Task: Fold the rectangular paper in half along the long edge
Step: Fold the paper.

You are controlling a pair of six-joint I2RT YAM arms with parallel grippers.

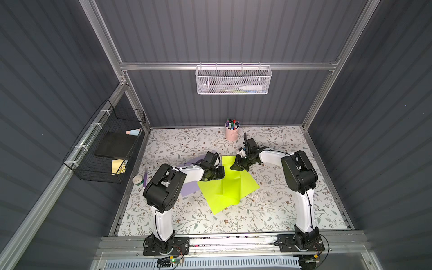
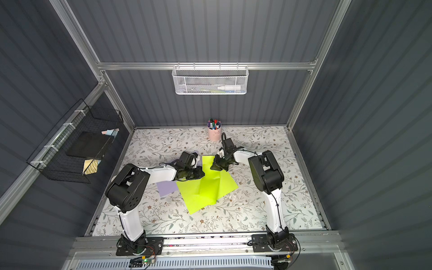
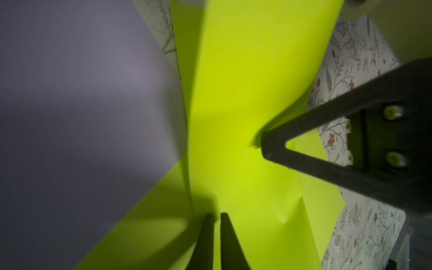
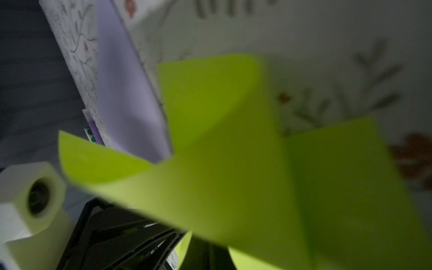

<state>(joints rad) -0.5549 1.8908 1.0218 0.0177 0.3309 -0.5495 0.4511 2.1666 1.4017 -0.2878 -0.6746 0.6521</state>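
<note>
My left end effector (image 3: pixel 217 217) and right end effector (image 3: pixel 263 145) are each pinched shut on the far end of the paper (image 1: pixel 230 187), which lies on the bench (image 1: pixel 280 210). That end is lifted. I judge the fold begun, with the halves still unmatched and uncreased.

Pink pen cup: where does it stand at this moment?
In both top views the pink pen cup stands at the table's far edge, about midway across, beyond the lime-green paper.
</note>
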